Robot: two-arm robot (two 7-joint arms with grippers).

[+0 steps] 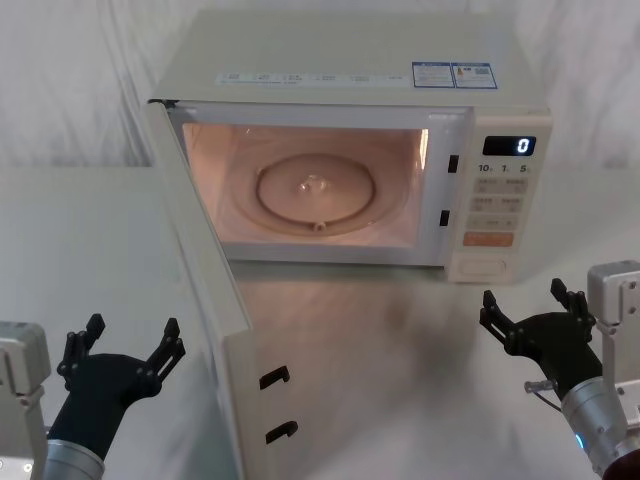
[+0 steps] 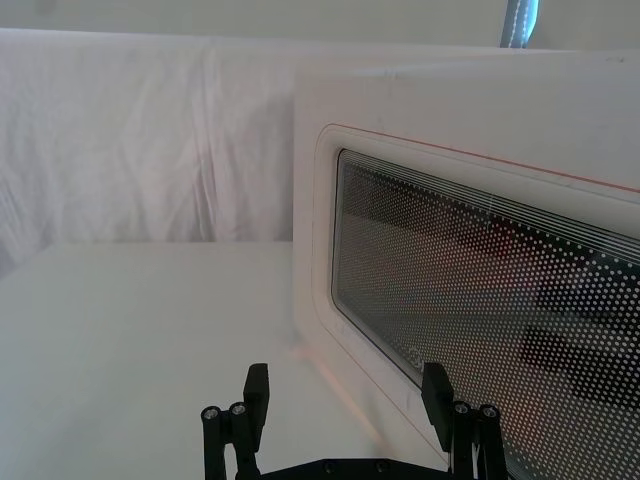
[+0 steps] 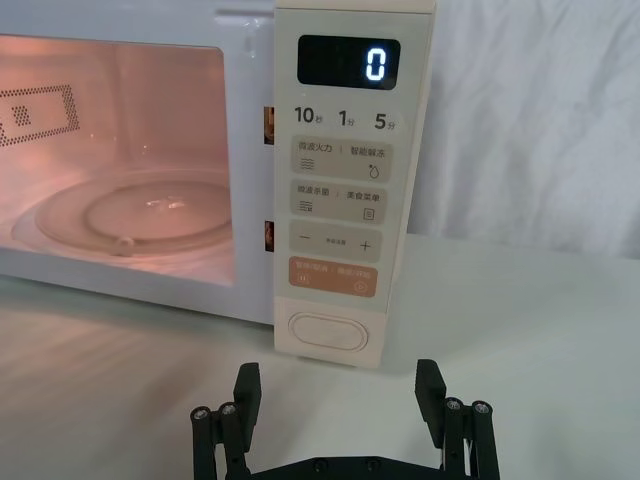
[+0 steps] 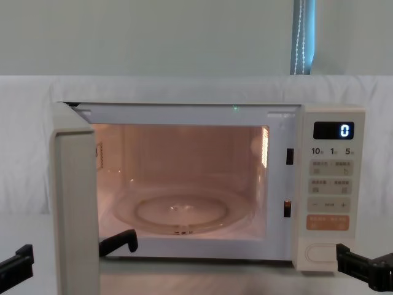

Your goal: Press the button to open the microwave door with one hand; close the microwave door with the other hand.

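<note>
The microwave door (image 1: 250, 400) stands wide open, swung out toward me on the left. Its dark window (image 2: 480, 300) faces my left gripper (image 1: 133, 330), which hovers open just outside the door near the table's front left. My right gripper (image 1: 522, 295) is open at the front right, a short way in front of the control panel. The wide cream button (image 1: 482, 267) lies at the panel's bottom, under the orange key. In the right wrist view the button (image 3: 327, 331) is straight ahead of the right gripper (image 3: 338, 375), not touched.
The cavity is lit, with a glass turntable (image 1: 318, 192) inside. The display (image 1: 508, 146) reads 0. Two black latch hooks (image 1: 275, 377) stick out of the door's inner face. White cloth covers the table (image 1: 400, 380) and the backdrop.
</note>
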